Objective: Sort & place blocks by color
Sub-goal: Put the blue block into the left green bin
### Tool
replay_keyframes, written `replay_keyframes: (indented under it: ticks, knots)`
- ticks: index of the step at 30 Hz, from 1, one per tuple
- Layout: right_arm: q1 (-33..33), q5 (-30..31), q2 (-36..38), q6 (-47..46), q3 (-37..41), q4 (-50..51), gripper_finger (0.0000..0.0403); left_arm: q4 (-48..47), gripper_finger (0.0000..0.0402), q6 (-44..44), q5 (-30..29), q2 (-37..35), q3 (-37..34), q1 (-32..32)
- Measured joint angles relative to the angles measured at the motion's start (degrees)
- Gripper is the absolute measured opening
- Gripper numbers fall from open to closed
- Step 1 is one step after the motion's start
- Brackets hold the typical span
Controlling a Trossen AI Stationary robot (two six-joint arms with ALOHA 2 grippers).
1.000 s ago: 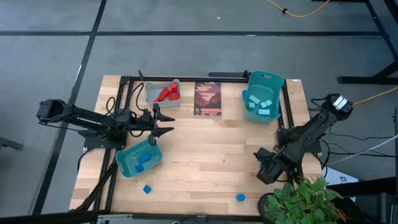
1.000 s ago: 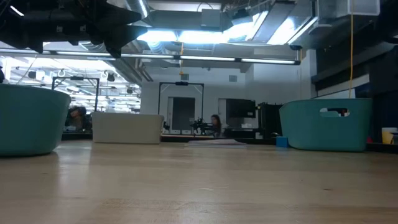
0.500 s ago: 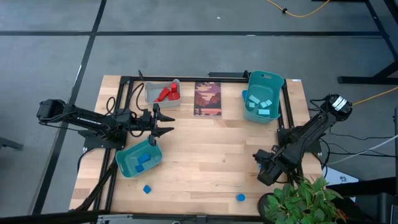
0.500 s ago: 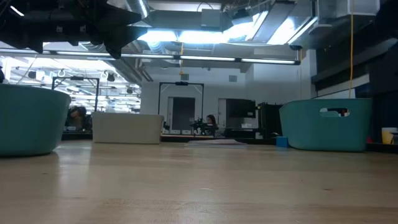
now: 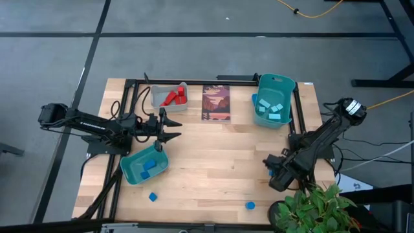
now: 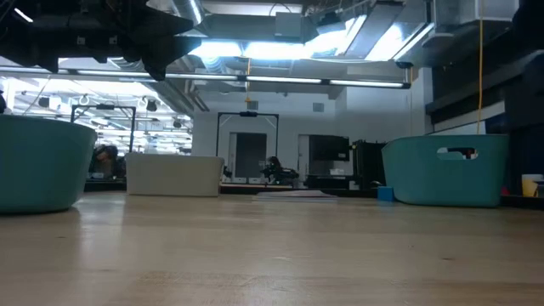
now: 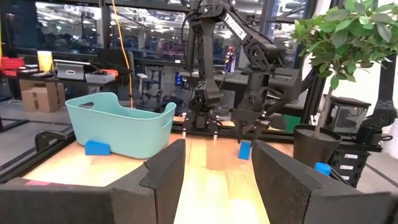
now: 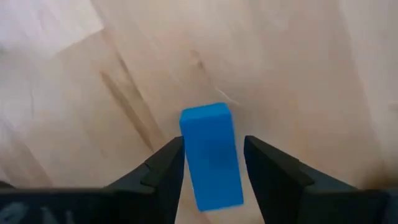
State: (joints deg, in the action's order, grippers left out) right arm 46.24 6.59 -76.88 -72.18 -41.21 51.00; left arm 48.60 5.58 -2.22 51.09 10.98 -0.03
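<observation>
- Fingers of the right gripper (image 8: pixel 211 171) are seen in the right wrist view spread partway, with a blue bar block (image 8: pixel 211 155) standing between them; a thin gap shows on each side, so whether the pads touch the block cannot be told.
- The long axis of that block is seen running along the fingers, pointing away from the wrist, and the block lies on the bare wooden table (image 5: pixel 213 162).
- In the high view the right gripper (image 5: pixel 270 167) is placed low over the table's right part, near the front edge, beside a leafy plant (image 5: pixel 310 206).
- The left gripper (image 5: pixel 173 127) is held with its fingers spread and nothing between them, just behind a tilted teal bin (image 5: pixel 132 171) on the left, in which dark blue blocks (image 5: pixel 149 168) lie.
- Red blocks (image 5: pixel 173 97) are kept in a grey bin (image 5: pixel 157 102) at the back left; light cyan blocks (image 5: pixel 272 111) are kept in a tall teal bin (image 5: pixel 284 84) at the back right.
- A dark picture card (image 5: pixel 216 102) lies between those two back bins.
- Two more blue blocks are left loose near the front edge: one (image 5: pixel 152 197) in front of the tilted bin, one (image 5: pixel 250 205) nearer the plant.
- White brand lettering can be seen on the right arm.
</observation>
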Motion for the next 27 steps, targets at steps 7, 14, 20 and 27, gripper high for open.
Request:
replay_keyframes:
  ticks: [7, 14, 20, 27]
  knots:
    - [0.0, -0.1, 0.0, 6.5, 3.6, -6.7, 0.0171, -0.2, 0.0179, 0.2, 0.0, 0.0, 0.0, 0.0]
    - [0.2, -2.9, 0.1, 6.8, 7.3, -9.9, 0.0171, -0.2, 0.0179, 0.2, 0.0, 0.0, 0.0, 0.0]
    - [0.1, -4.6, 0.8, 4.4, 12.2, -15.2, 0.0171, -0.2, 0.0179, 0.3, 0.0, 0.0, 0.0, 0.0]
    - [0.2, -3.5, 0.2, 8.0, 10.9, -13.9, 0.0169, -0.2, 0.0179, 0.3, 0.0, 0.0, 0.0, 0.0]
